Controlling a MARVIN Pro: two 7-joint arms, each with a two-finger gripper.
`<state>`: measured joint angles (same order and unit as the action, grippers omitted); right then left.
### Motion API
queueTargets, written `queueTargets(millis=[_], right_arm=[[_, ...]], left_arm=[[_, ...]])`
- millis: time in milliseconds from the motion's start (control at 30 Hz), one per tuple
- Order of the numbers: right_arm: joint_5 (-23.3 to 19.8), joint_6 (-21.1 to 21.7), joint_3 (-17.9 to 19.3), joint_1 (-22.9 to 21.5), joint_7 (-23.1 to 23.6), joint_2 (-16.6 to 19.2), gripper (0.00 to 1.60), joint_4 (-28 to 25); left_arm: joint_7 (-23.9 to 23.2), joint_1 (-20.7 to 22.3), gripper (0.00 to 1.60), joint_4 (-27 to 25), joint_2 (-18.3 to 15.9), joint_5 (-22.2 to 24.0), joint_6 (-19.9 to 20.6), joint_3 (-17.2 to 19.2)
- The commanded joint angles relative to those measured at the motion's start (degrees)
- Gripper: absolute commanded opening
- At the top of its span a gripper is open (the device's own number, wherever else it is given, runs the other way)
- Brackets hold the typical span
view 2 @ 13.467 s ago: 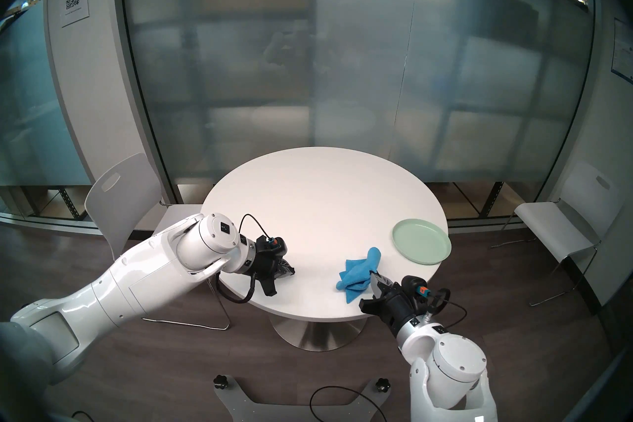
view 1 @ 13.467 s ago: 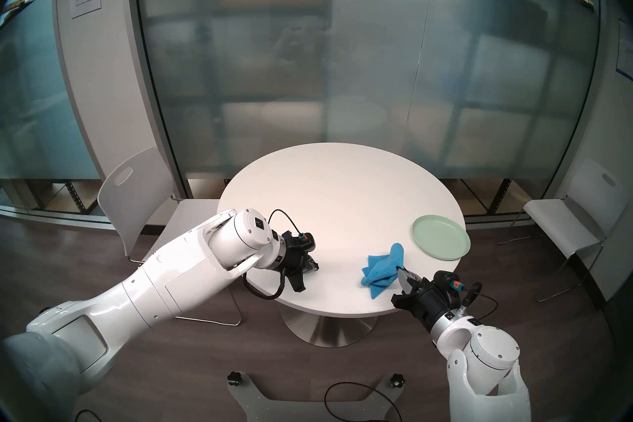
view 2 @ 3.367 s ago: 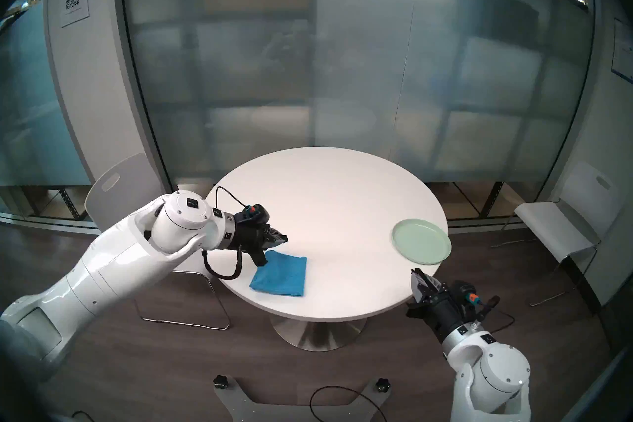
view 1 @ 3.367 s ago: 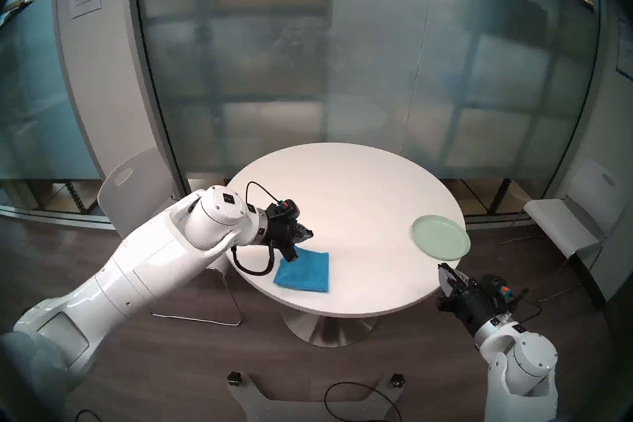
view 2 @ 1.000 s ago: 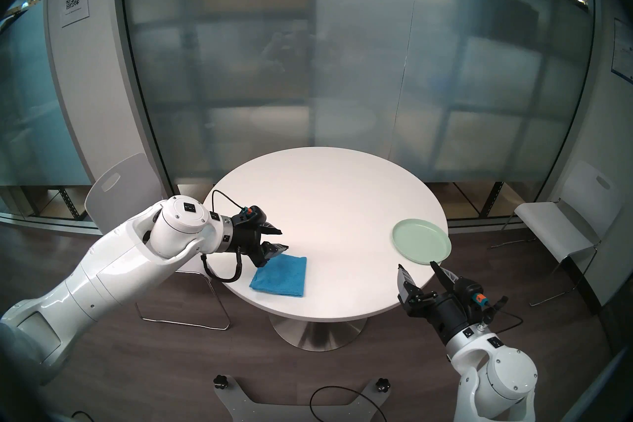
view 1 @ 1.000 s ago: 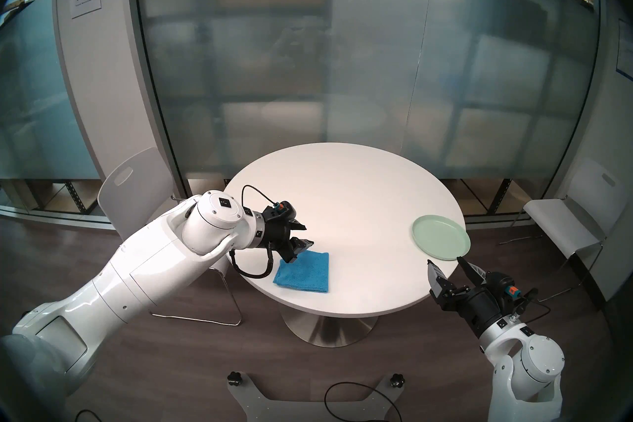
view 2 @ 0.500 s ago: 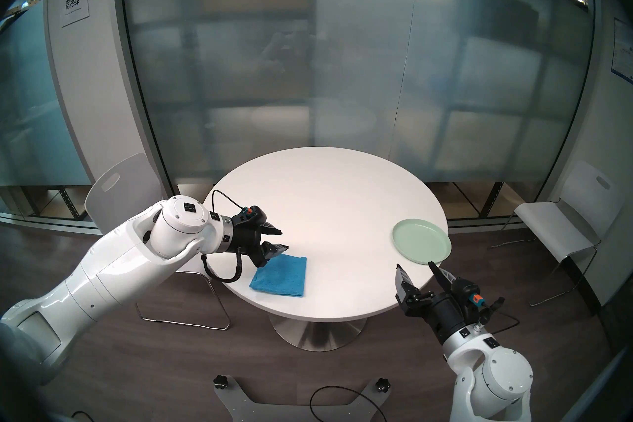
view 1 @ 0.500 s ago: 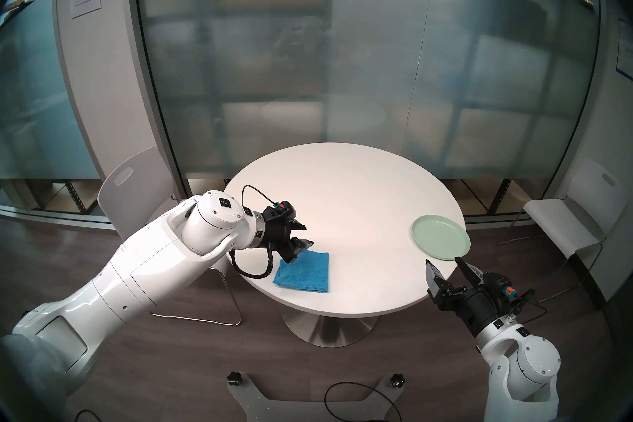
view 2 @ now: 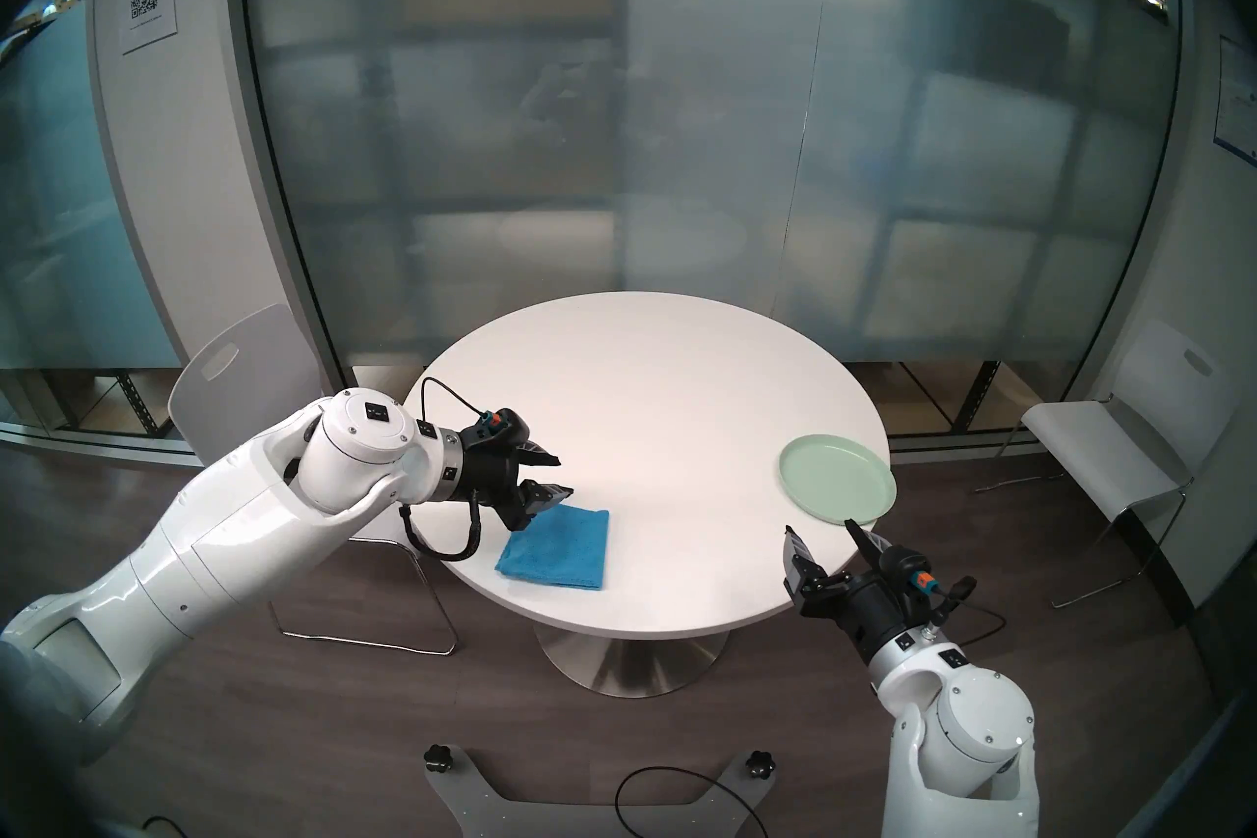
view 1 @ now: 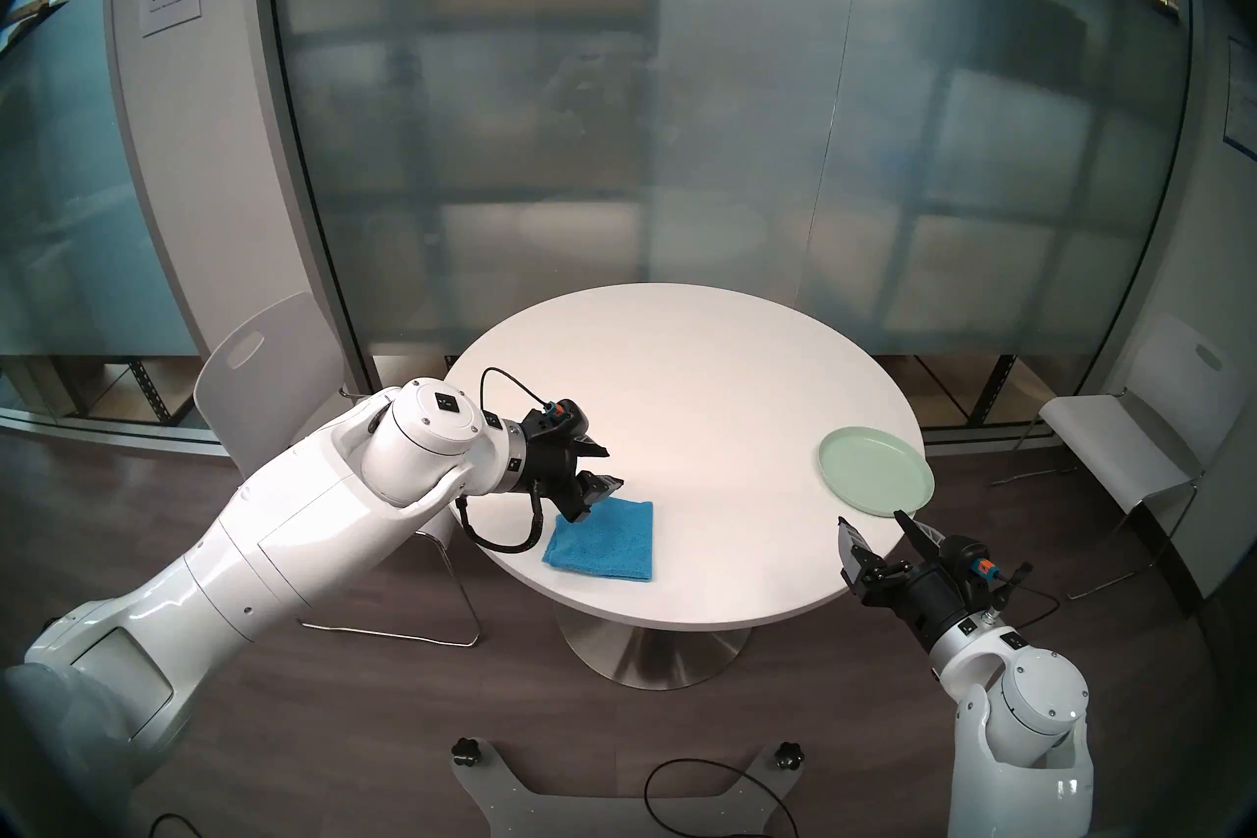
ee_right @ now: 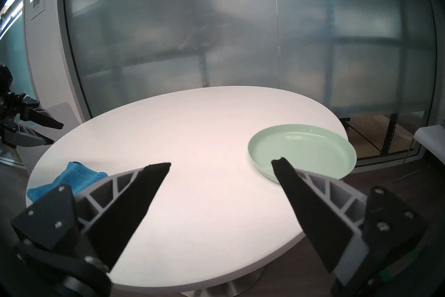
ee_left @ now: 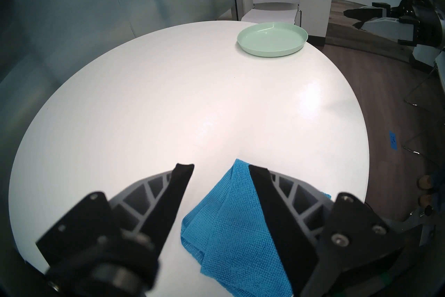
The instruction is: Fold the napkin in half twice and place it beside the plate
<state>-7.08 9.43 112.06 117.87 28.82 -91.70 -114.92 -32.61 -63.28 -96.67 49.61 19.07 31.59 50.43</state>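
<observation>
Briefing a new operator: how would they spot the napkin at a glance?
Find the round white table. On its near left edge, under the open left gripper, lies the napkin: a flat folded square, the only bright blue thing, far from the green plate.

One napkin [view 1: 602,539]; one plate [view 1: 875,471]; one table [view 1: 687,381]; two chairs [view 1: 272,381].

We see a bright blue napkin [view 1: 602,539], plain, with a woven terry texture. Our plate [view 1: 875,471] is pale mint green, unpatterned. The round table [view 1: 687,381] is white on a silver base. Our arms are glossy white; both the left gripper [view 1: 604,466] and the right gripper [view 1: 873,518] are black, their fingers grey-ribbed. The floor is dark brown wood grain, the chairs white.
</observation>
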Motion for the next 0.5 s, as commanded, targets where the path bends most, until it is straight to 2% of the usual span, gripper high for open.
queueTargets(millis=[0,467], right_arm=[[-0.2,0.3,1.1,-5.5,1.0,3.6,1.60,1.6],[2.0,3.8,2.5,-10.7,5.2,10.8,1.60,7.3]], left_arm=[[-0.1,0.8,1.12,-0.8,0.1,0.0,-0.2,0.4],[-0.1,0.8,1.12,-0.8,0.0,0.1,-0.2,0.4]])
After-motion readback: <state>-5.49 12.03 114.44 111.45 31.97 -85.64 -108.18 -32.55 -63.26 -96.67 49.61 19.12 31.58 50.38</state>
